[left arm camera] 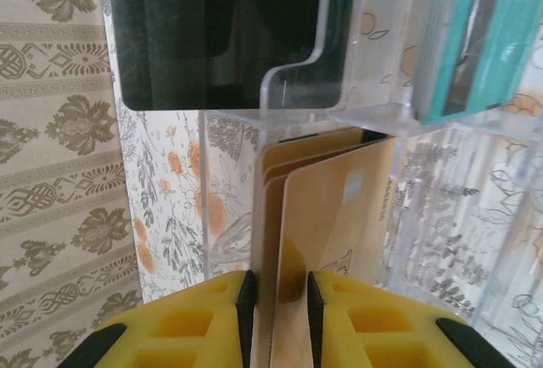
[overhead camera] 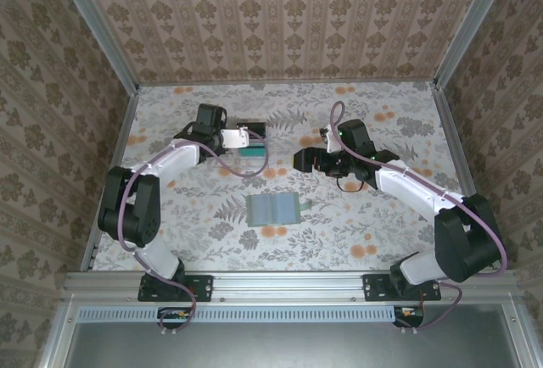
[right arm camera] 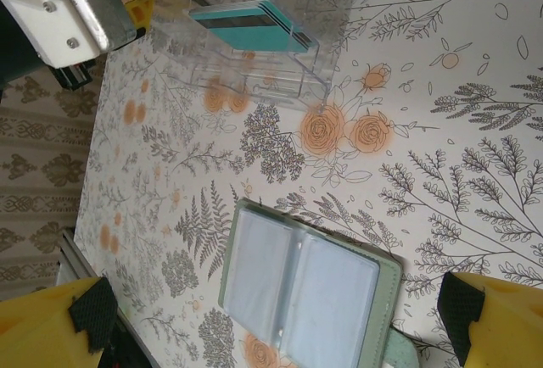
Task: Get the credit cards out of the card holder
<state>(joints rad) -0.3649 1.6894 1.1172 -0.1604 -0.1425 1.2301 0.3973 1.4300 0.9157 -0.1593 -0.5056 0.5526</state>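
Between jaws of left pincer [left arm camera: 278, 292] — credit cards [left arm camera: 333, 215], upright.

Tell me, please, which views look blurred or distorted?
Left wrist: near yellow fingers soft, clear tray warps the print behind it; right wrist: card holder sharp, corner fingers blurred; top external: even light, faint shadows.
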